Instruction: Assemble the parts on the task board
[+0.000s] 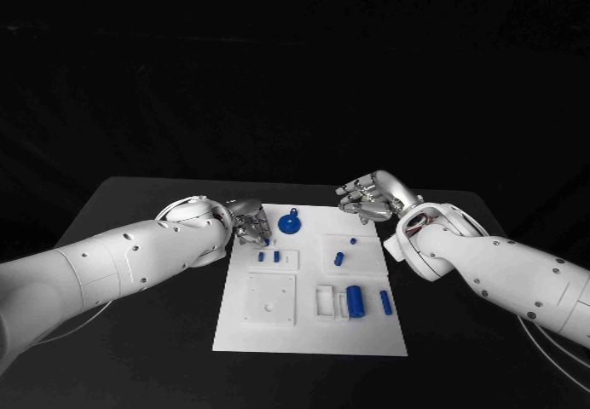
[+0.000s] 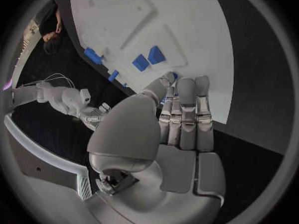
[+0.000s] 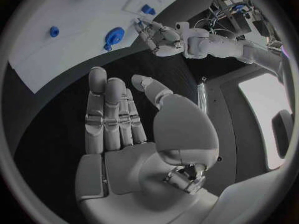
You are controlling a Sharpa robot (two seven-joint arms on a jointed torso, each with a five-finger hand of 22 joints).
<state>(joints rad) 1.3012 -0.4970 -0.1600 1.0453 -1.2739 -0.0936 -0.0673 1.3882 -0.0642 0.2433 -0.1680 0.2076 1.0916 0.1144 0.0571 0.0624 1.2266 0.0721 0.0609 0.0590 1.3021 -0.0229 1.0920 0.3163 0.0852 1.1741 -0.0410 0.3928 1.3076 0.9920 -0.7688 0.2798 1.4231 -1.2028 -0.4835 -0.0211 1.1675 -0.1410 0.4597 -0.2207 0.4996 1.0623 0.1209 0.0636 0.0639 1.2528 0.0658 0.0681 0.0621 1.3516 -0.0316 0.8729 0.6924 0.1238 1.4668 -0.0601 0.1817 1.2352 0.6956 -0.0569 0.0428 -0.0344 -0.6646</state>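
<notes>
Black bench carries the white task board [image 1: 308,332] at its middle. Left hand [image 1: 250,223], fingers drawn together around a small blue part [image 1: 264,243] near the board's far left corner, should lift straight; right hand [image 1: 373,196] hovers spread, empty.

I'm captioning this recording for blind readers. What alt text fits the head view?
A white board lies on a black table with small blue pieces on it, among them a round blue wheel near its far edge. The left robot hand reaches down at the board's far left corner, touching a small blue piece; the right robot hand hovers open beyond the far right corner.
</notes>
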